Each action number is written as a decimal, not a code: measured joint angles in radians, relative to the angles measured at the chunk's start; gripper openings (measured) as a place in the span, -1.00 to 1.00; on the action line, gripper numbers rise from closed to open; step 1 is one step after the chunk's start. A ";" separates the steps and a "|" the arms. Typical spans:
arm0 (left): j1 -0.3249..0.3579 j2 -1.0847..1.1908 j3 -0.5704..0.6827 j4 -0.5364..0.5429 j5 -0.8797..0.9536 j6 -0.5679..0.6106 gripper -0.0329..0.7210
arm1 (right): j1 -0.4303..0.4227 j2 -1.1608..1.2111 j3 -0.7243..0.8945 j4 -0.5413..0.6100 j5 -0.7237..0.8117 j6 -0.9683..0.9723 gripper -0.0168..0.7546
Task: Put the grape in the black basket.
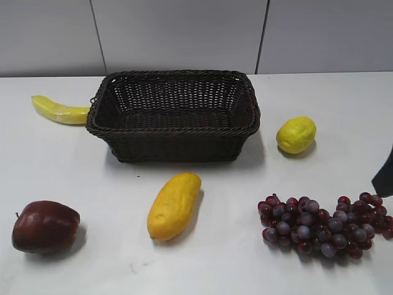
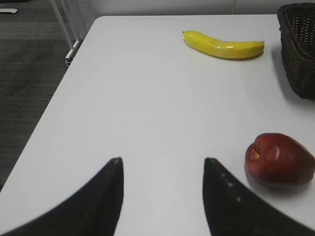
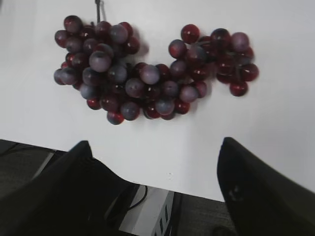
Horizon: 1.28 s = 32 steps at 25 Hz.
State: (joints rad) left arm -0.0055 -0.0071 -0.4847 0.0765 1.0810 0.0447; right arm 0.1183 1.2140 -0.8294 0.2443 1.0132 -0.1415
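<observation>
Purple-red grape [image 3: 152, 71] is lying unlabelled before my wide-open, empty right tool [image 3: 155, 147], only my left wrist view showing my open, empty left tool [image 2: 162, 164].

The grape [image 1: 324, 225] lies on the table [image 1: 92, 178], right of and before the black basket [image 1: 174, 115].

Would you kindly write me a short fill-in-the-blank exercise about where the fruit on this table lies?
1. The grape lies on the table, not in the black basket, which holds ____.
2. The right gripper hovers open near the ____.
3. Beside the open left gripper sits a dark red ____.
4. The long yellow fruit left of the basket is a ____.

Missing words: nothing; grape; apple; banana
</observation>
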 joint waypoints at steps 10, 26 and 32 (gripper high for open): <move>0.000 0.000 0.000 0.000 0.000 0.000 0.36 | 0.265 0.192 -0.061 -0.056 -0.058 -0.012 0.49; 0.000 0.000 0.000 0.000 0.000 0.000 0.36 | 0.316 0.507 -0.065 -0.133 -0.131 -0.016 0.48; 0.000 0.000 0.000 0.000 0.000 0.000 0.36 | 0.319 0.557 -0.069 -0.132 -0.160 -0.016 0.20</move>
State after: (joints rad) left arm -0.0055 -0.0071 -0.4847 0.0765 1.0810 0.0447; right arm 0.4370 1.7711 -0.8980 0.1121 0.8531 -0.1579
